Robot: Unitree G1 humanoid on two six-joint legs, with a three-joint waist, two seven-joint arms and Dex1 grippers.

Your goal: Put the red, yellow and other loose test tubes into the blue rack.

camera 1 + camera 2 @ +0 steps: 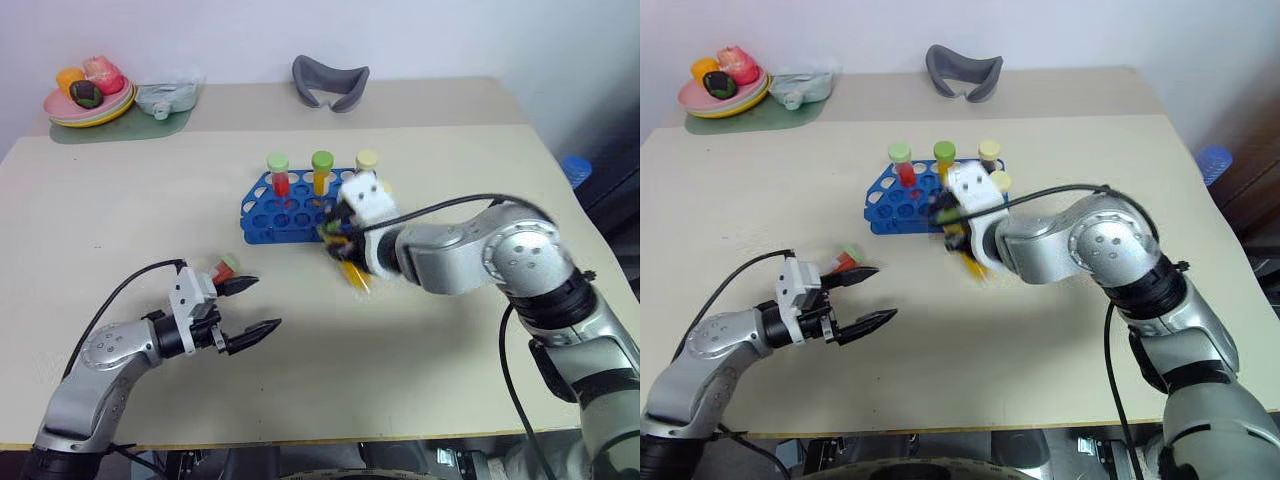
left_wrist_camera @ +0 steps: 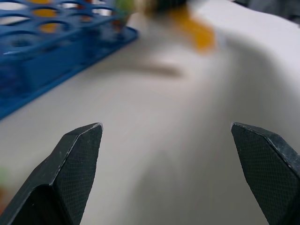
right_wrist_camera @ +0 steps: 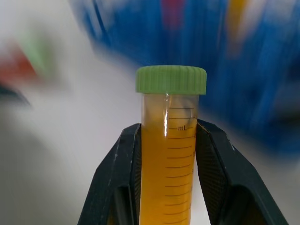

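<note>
Near the middle of the table (image 1: 120,190) stands the blue rack (image 1: 285,210). Just beside it, the right gripper (image 3: 167,136) clamps a yellow tube (image 3: 169,154), apparently lifted. The left gripper (image 1: 250,305), near the front edge, is spread wide and empty.

R end effector (image 3: 168,154) clamped on green-capped orange-filled tube (image 3: 170,154), w/ blue rack (image 3: 262,70) blurred behind.
</note>
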